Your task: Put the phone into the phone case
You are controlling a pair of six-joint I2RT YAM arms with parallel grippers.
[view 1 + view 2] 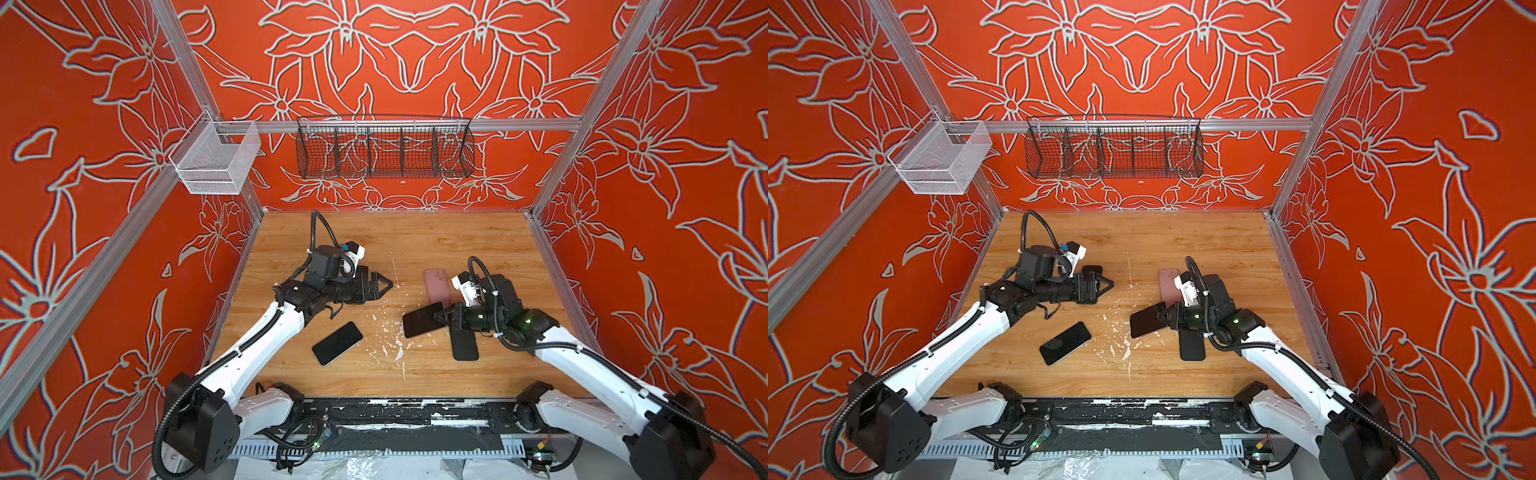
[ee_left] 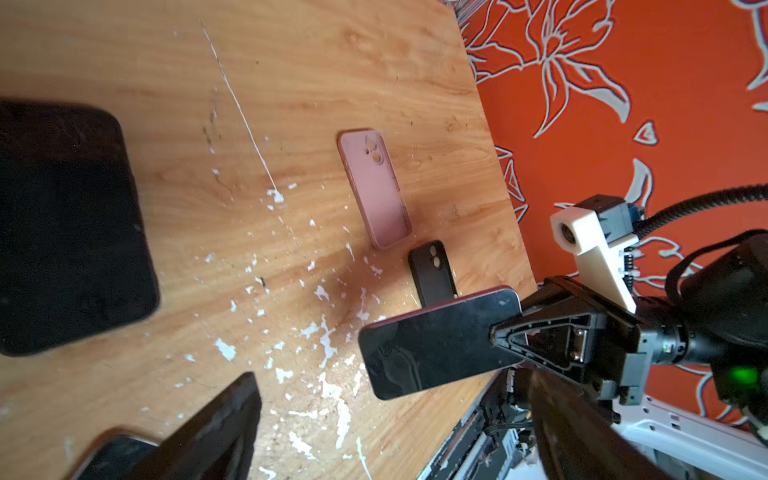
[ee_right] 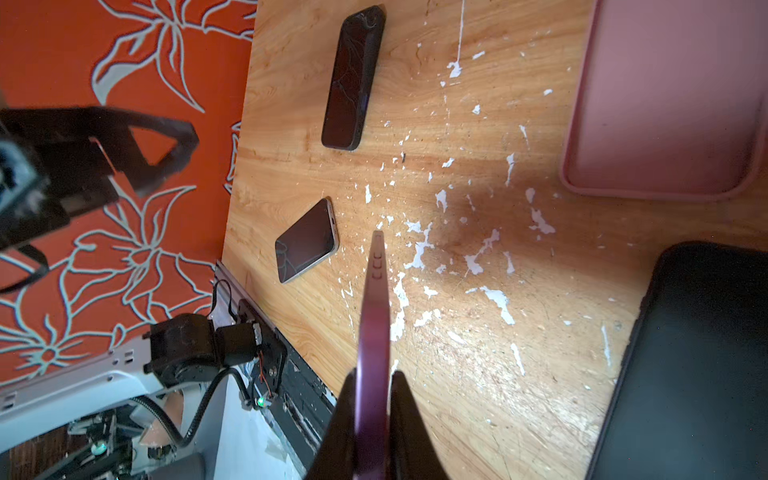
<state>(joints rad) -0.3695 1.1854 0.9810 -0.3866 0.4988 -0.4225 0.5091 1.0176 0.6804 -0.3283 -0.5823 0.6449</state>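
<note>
Phone case in black point(image 1: 465, 347) lies nearest on the right of the wooden table point(image 1: 415, 374), with a loose smartphone point(image 1: 337, 343) to its left. Just beyond, the right gripper point(image 1: 439, 318) is clamped on the pink-edged phone point(image 1: 419, 321), which it holds above the table. Farther back lies a pink case point(image 1: 436, 284). At far left, the left gripper point(image 1: 384, 286) has its jaws apart.

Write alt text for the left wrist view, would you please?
The right pincer holds a phone by one end above the wooden table. A pink case and a black case lie on the table beyond it.
</note>
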